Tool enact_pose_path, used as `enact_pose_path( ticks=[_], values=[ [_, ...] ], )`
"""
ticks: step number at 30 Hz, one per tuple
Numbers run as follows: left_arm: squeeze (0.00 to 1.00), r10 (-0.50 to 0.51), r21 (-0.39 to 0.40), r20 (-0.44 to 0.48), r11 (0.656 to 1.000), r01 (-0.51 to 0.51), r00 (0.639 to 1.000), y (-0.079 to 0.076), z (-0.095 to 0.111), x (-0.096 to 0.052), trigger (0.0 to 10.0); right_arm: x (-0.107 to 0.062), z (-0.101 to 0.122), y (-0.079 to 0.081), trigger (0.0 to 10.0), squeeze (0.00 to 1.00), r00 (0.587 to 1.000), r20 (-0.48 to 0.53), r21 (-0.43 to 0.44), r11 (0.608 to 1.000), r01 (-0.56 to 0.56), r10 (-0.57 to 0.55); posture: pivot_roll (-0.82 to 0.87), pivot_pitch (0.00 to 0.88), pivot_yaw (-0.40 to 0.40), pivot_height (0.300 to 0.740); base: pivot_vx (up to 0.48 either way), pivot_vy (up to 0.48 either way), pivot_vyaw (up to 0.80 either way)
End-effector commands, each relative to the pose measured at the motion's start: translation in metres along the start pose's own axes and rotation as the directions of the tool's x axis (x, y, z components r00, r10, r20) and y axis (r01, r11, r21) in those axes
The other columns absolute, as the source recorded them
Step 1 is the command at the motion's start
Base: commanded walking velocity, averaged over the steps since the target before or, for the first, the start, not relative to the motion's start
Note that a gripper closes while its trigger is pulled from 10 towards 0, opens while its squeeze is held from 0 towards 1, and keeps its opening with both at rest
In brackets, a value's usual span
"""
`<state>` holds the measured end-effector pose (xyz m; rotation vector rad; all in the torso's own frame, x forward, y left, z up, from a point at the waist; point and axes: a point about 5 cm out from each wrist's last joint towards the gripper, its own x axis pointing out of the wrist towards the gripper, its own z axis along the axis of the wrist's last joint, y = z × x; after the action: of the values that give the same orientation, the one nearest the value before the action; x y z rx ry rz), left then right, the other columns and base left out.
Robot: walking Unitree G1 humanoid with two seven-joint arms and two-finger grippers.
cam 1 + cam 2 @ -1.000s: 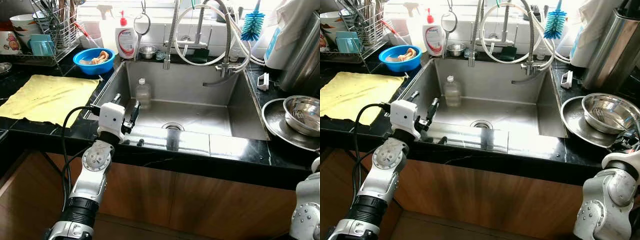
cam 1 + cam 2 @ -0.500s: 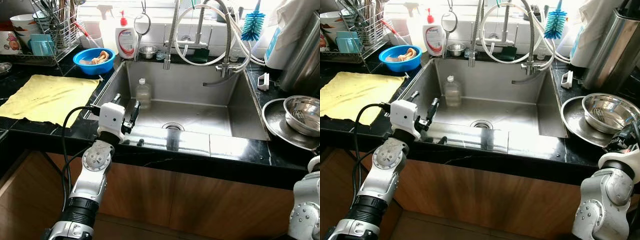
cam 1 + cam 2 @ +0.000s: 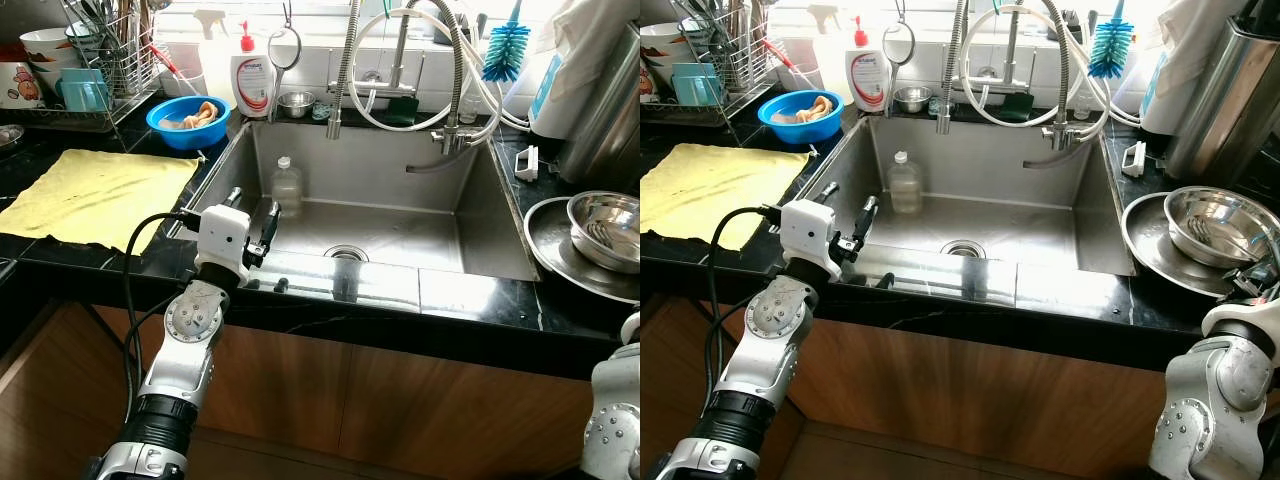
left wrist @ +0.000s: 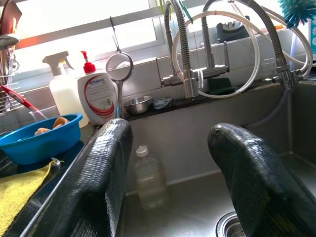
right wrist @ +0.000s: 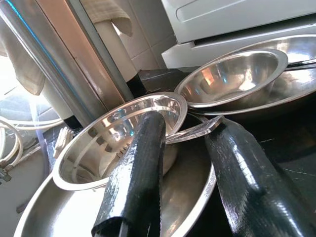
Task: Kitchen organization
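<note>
Sink (image 3: 480, 225) lay before us, a clear bottle (image 3: 286, 187) upright at its back-left corner. Our left gripper (image 3: 252, 217) hung over the front-left rim, fingers (image 4: 101, 168) spread wide, holding nothing. Our right gripper (image 5: 185, 163) sat open beside the steel bowl (image 3: 1218, 226) on its plate (image 3: 1160, 258), a utensil handle (image 5: 193, 130) between its fingers.

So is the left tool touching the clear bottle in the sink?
Apart. The left wrist view shows the bottle standing well beyond the open left tool, steel sink wall behind the bottle.

yellow cloth (image 3: 100, 195), blue bowl (image 3: 186, 122) (orange bits, perhaps food), silver sink (image 3: 370, 170).
</note>
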<state>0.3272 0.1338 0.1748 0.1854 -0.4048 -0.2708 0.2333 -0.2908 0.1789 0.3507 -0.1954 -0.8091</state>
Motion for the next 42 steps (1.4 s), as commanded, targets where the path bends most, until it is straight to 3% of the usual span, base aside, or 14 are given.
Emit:
enact_pose_path(
  ticks=[1, 5, 6, 7, 8, 20, 27, 28, 29, 30, 31, 35, 39, 42],
  values=[
    [0.00, -0.003, 0.011, 0.001, 1.000, 0.003, 1.000, 0.001, 0.000, 0.000, 10.0, 0.002, -0.001, -0.002, 10.0, 0.00, 1.000, 0.000, -0.007, 1.000, 0.013, -0.013, 0.00, 0.000, 0.006, 0.740, 0.000, 0.000, 0.00],
    [0.00, -0.003, 0.012, 0.001, 1.000, 0.003, 1.000, 0.002, 0.000, 0.000, 10.0, 0.002, 0.000, -0.002, 10.0, 0.00, 1.000, 0.003, -0.006, 1.000, 0.013, -0.013, 0.00, 0.000, 0.006, 0.740, 0.000, 0.000, 0.00],
    [0.00, -0.003, 0.013, 0.001, 1.000, 0.003, 1.000, 0.002, 0.000, 0.000, 10.0, 0.002, 0.000, -0.002, 3.8, 0.00, 1.000, 0.006, -0.007, 1.000, 0.012, -0.012, 0.00, 0.000, 0.006, 0.740, 0.000, 0.000, 0.00],
    [0.00, -0.002, 0.013, 0.001, 1.000, 0.002, 1.000, 0.002, 0.000, 0.000, 10.0, 0.002, 0.000, -0.003, 3.8, 0.00, 1.000, 0.007, -0.007, 1.000, 0.012, -0.012, 0.00, 0.000, 0.006, 0.740, 0.000, 0.000, 0.00],
    [0.00, -0.002, 0.013, 0.000, 1.000, 0.002, 1.000, 0.002, 0.000, 0.000, 10.0, 0.002, 0.000, -0.003, 0.0, 0.00, 1.000, 0.008, -0.006, 1.000, 0.012, -0.012, 0.00, 0.000, 0.006, 0.740, 0.000, 0.000, 0.00],
    [0.00, -0.003, 0.014, -0.001, 1.000, 0.003, 1.000, 0.001, 0.000, 0.000, 10.0, 0.003, 0.000, -0.001, 0.0, 0.00, 1.000, 0.005, -0.001, 1.000, 0.000, 0.000, 0.00, 0.000, 0.005, 0.740, 0.000, 0.000, 0.00],
    [0.00, 0.000, 0.017, -0.002, 1.000, 0.000, 1.000, 0.002, -0.001, 0.000, 10.0, 0.002, 0.003, 0.009, 0.0, 0.00, 0.998, 0.019, 0.011, 0.998, -0.054, 0.054, 0.00, 0.000, 0.002, 0.740, 0.000, 0.000, 0.00],
    [0.00, -0.001, 0.019, -0.003, 1.000, 0.001, 1.000, 0.002, -0.001, 0.000, 10.0, 0.001, 0.008, 0.015, 1.0, 0.00, 0.996, 0.040, 0.011, 0.997, -0.081, 0.080, 0.00, 0.000, 0.002, 0.740, 0.000, 0.000, 0.00],
    [0.00, -0.001, 0.020, -0.003, 1.000, 0.001, 1.000, 0.002, -0.001, 0.000, 10.0, 0.001, 0.009, 0.016, 1.0, 0.00, 0.995, 0.045, 0.010, 0.996, -0.087, 0.087, 0.00, 0.000, 0.002, 0.740, 0.000, 0.000, 0.00],
    [0.00, -0.001, 0.020, -0.003, 1.000, 0.001, 1.000, 0.002, -0.001, 0.000, 10.0, 0.001, 0.011, 0.018, 4.8, 0.00, 0.994, 0.056, 0.001, 0.996, -0.095, 0.095, 0.00, 0.000, 0.002, 0.740, 0.000, 0.000, 0.00],
    [0.00, 0.000, 0.020, -0.004, 1.000, 0.001, 1.000, 0.002, -0.001, 0.000, 10.0, 0.000, 0.015, 0.023, 10.0, 0.00, 0.989, 0.091, -0.040, 0.993, -0.115, 0.118, 0.00, 0.000, 0.002, 0.740, 0.000, 0.000, 0.00],
    [0.00, 0.000, 0.020, -0.003, 1.000, 0.000, 1.000, 0.001, -0.001, -0.001, 10.0, -0.001, 0.021, 0.029, 10.0, 0.00, 0.976, 0.148, -0.125, 0.982, -0.140, 0.158, 0.00, 0.000, 0.001, 0.740, 0.000, 0.000, 0.00],
    [0.00, 0.006, 0.019, -0.002, 1.000, -0.006, 1.000, 0.001, -0.001, -0.001, 10.0, -0.006, 0.025, 0.046, 10.0, 0.00, 0.948, 0.177, -0.216, 0.950, -0.225, 0.265, 0.00, 0.000, -0.002, 0.740, 0.000, 0.000, 0.00],
    [0.00, 0.008, 0.018, -0.003, 1.000, -0.008, 1.000, 0.001, -0.001, -0.001, 10.0, -0.009, 0.024, 0.053, 10.0, 0.00, 0.937, 0.185, -0.237, 0.938, -0.251, 0.298, 0.00, 0.000, -0.005, 0.740, 0.000, 0.000, 0.00]
  ],
)
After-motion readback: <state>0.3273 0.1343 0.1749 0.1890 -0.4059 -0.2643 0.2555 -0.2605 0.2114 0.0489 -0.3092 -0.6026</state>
